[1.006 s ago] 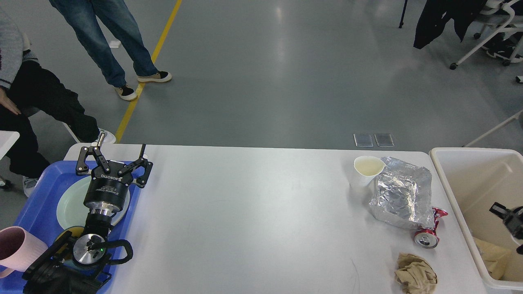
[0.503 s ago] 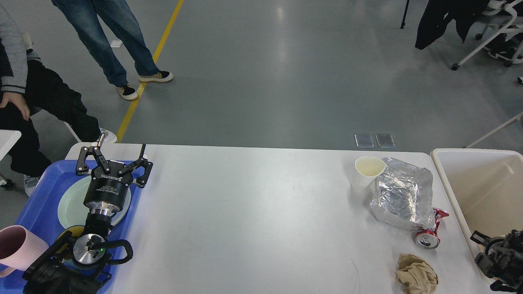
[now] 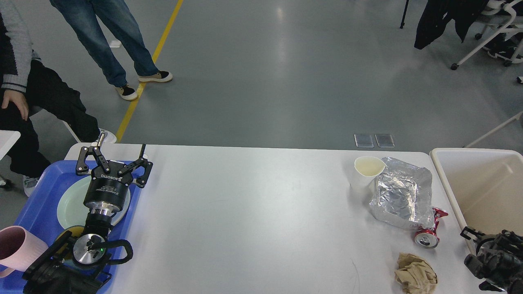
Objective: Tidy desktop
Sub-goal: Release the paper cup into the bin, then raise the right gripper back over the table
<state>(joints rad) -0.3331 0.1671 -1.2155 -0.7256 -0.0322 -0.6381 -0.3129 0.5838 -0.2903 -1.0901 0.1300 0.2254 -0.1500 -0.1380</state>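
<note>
The desktop [image 3: 253,212] is a large white tabletop. On its right side stand a white paper cup [image 3: 367,171], a crumpled foil container [image 3: 402,195], a crushed red can [image 3: 429,233] and a wad of brown paper [image 3: 414,272]. My left gripper [image 3: 114,154] is open and empty, held above the blue tray [image 3: 39,192] at the far left. My right gripper [image 3: 486,255] is dark and bunched at the bottom right, over the near left rim of the cream bin [image 3: 447,188], to the right of the brown paper. Its fingers cannot be told apart.
The blue tray holds a pale green plate [image 3: 69,206] and a pink mug [image 3: 18,249]. Two people are beyond the table's far left corner, one standing [image 3: 110,45] and one seated [image 3: 36,98]. Office chairs [image 3: 490,36] stand at the far right.
My right arm has come out of the inside of the cream bin and moved left to the bin's near left rim by the table edge. The left arm has not moved.
</note>
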